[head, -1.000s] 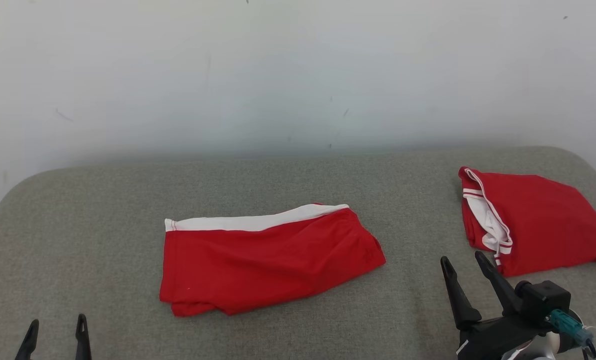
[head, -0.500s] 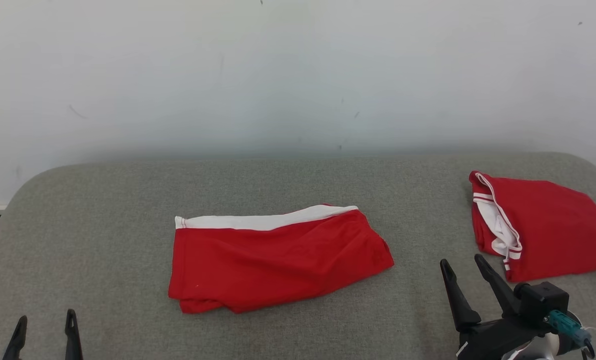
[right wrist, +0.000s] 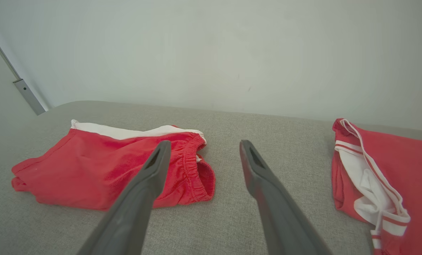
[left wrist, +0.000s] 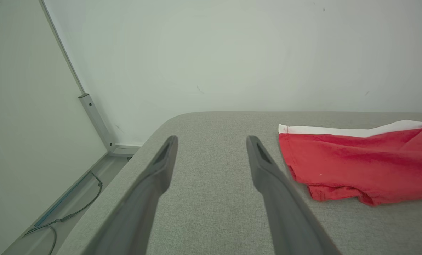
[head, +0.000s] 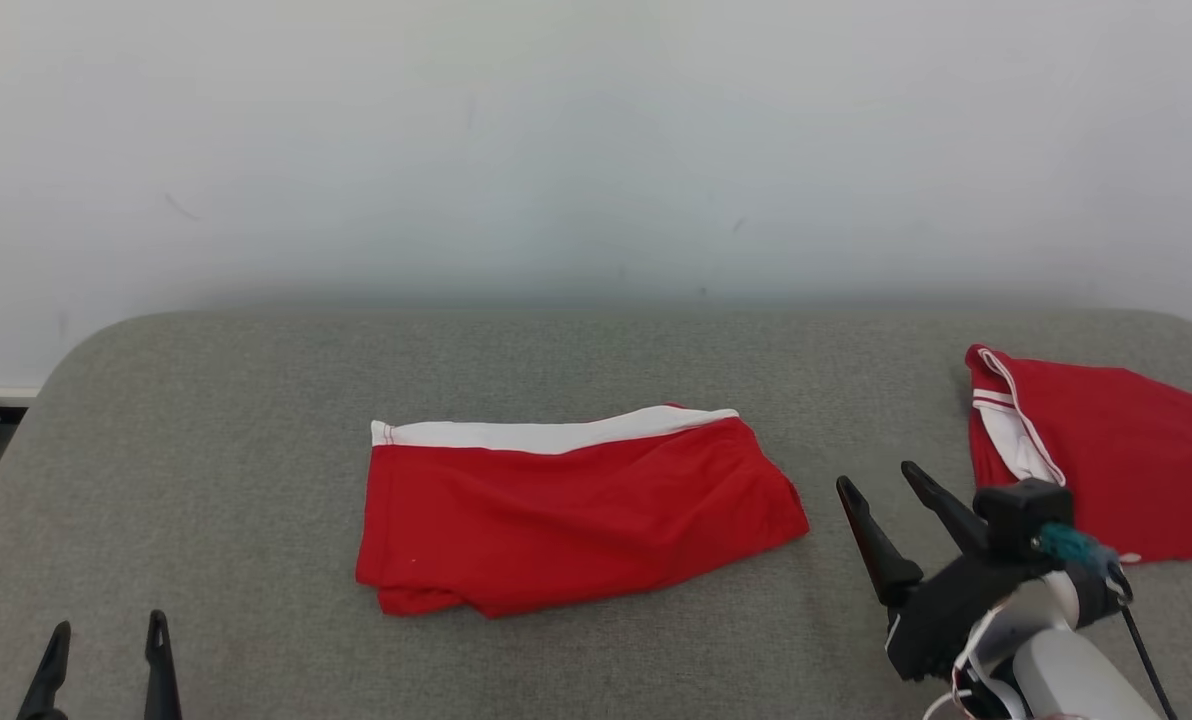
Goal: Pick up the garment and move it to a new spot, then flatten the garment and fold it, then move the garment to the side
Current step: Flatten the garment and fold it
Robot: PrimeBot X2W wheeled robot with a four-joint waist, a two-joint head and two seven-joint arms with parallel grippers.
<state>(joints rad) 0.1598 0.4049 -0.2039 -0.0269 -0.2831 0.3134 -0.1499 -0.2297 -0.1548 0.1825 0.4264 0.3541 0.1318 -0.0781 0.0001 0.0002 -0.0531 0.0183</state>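
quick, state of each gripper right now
left gripper: open, holding nothing
right gripper: open, holding nothing

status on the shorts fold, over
Left end effector open, empty. Right end effector open, empty, right of red shorts. Shorts lie folded, untouched. Second red garment far right, apart.

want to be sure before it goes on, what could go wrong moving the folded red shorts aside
The right end effector, open, points between the folded shorts and the second red garment; it could catch the wrong one. The shorts' near left corner looks loosely layered, so a one-sided pinch may undo the fold.
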